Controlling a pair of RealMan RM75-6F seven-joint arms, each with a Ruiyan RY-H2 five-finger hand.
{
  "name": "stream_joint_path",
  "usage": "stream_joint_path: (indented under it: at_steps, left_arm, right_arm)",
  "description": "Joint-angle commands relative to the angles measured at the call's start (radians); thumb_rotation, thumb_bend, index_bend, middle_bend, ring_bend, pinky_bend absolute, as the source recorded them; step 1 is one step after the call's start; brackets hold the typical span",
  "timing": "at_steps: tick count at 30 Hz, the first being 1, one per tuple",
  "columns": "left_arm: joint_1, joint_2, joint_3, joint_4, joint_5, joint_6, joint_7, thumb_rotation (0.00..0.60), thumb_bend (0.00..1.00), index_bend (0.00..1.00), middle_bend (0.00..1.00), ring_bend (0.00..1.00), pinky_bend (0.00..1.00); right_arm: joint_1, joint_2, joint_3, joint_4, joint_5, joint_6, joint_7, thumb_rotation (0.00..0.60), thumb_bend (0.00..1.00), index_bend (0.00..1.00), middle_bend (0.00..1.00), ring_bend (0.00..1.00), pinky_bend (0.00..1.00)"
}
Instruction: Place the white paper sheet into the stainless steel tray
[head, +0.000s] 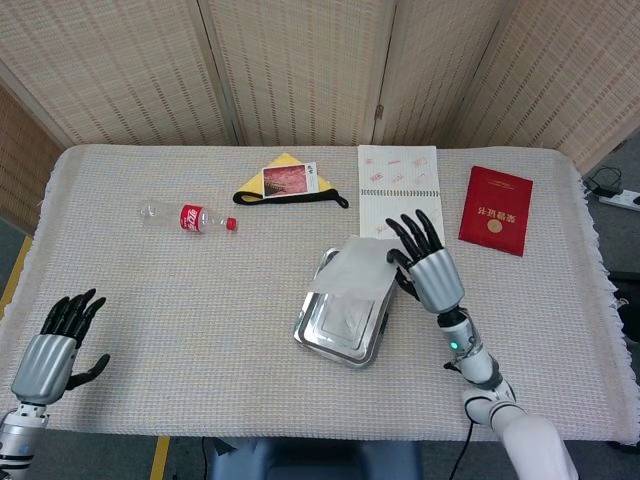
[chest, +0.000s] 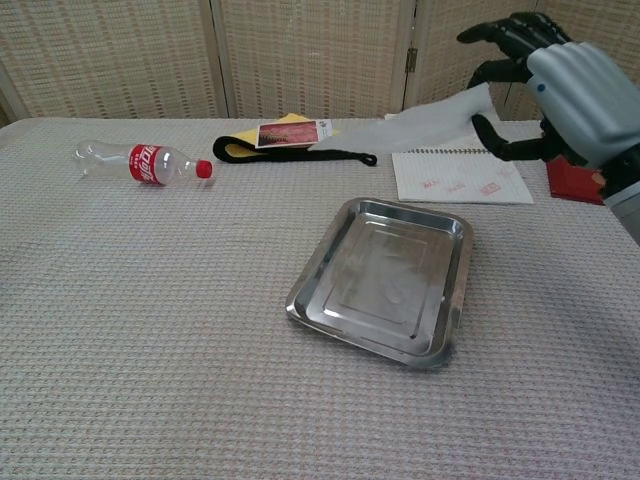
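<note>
At the lower left of the head view, the left hand (head: 48, 352) rested empty with fingers spread. Left of centre, a plastic bottle (head: 188, 217) lay on the counter (head: 150, 320). At centre sat the stainless steel tray (head: 330, 335); the white paper sheet (head: 352, 268) hung above it, pinched by the right hand (head: 425, 265).

bare cloth rings the tray (head: 345, 322); notebook (head: 400, 193) lies just behind it.
</note>
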Motion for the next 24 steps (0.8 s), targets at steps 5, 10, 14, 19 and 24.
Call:
stream_joint_path:
  at_steps: [5,10,14,19,24]
  left_arm:
    - [0.0,0.004,-0.001,-0.003,-0.002,0.0,-0.009,0.6,0.36,0.02,0.0,0.0,0.0]
    - [0.003,0.009,-0.001,-0.008,0.005,0.011,-0.018,0.6,0.36,0.02,0.0,0.0,0.0]
    - [0.004,0.013,0.001,-0.012,0.008,0.013,-0.03,0.6,0.36,0.02,0.0,0.0,0.0]
    - [0.006,0.015,0.0,-0.014,0.014,0.023,-0.033,0.6,0.36,0.02,0.0,0.0,0.0]
    - [0.006,0.014,0.002,-0.013,0.018,0.025,-0.035,0.6,0.36,0.04,0.0,0.0,0.0]
  right_arm:
    - [-0.035,-0.06,-0.105,0.096,-0.051,-0.144,-0.023,0.6,0.57,0.66,0.17,0.11,0.0]
    - [-0.065,-0.067,-0.133,0.097,-0.058,-0.187,-0.029,0.6,0.57,0.66,0.18,0.12,0.0]
    - [-0.079,-0.068,-0.154,0.105,-0.066,-0.2,-0.046,0.6,0.57,0.67,0.18,0.13,0.0]
    - [-0.081,-0.063,-0.165,0.102,-0.067,-0.194,-0.061,0.6,0.57,0.67,0.19,0.13,0.0]
    - [-0.079,-0.059,-0.167,0.088,-0.059,-0.212,-0.078,0.6,0.57,0.61,0.14,0.11,0.0]
